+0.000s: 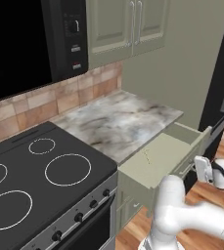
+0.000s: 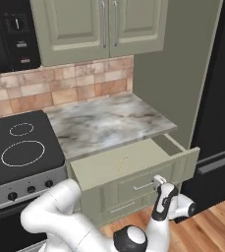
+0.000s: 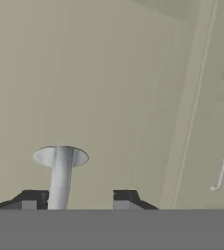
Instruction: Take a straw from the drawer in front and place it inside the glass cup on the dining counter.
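Observation:
The top drawer (image 2: 133, 160) stands pulled out below the marble worktop, and it shows as well in the left base view (image 1: 162, 156). On its floor lies the straw (image 2: 122, 164), a thin pale stick (image 1: 146, 155). My gripper (image 2: 158, 180) is at the drawer's front face, by the right end of its silver bar handle (image 2: 143, 186). In the hand view the handle's post (image 3: 60, 176) stands between the fingertips (image 3: 35, 198), with a gap on its right side; the gripper (image 3: 80, 197) is open and holds nothing. The glass cup and the dining counter are out of view.
A black stove (image 1: 40, 180) sits left of the drawer stack, the marble worktop (image 2: 104, 123) above it. A dark fridge (image 2: 217, 123) stands to the right. A lower drawer's handle (image 3: 223, 156) shows beside the hand. Wood floor (image 2: 207, 231) lies below.

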Motion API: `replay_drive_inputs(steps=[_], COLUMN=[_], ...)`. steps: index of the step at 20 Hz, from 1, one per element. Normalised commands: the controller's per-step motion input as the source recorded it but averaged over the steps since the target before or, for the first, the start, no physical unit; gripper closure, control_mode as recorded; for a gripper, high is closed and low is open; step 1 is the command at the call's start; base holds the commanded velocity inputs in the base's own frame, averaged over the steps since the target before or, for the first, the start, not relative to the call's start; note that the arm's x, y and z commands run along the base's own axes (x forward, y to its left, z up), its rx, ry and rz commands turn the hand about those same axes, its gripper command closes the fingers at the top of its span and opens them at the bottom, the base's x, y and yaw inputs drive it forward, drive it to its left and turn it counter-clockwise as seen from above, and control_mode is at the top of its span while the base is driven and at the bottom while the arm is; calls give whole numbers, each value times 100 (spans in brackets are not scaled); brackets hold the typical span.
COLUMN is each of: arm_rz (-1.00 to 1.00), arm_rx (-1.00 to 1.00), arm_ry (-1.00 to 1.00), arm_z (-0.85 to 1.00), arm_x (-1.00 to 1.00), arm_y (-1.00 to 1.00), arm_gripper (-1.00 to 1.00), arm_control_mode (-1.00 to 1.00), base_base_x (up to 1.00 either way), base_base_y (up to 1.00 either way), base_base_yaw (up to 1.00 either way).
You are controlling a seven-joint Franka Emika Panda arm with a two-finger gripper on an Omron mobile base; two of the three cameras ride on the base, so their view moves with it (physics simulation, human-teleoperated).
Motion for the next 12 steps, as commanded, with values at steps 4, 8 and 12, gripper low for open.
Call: replay_drive_inputs(steps=[4,8,12], arm_rz=[0,0,0], arm_rx=[0,0,0], arm_ry=[0,0,0], arm_z=[-51,-52,-51], arm_x=[-73,-73,-70], arm_y=[-100,-100,-100], arm_gripper=[100,100,100], arm_control_mode=[-100,-100,-100], base_base_x=[0,0,0], base_base_y=[0,0,0], base_base_yaw=[0,0,0])
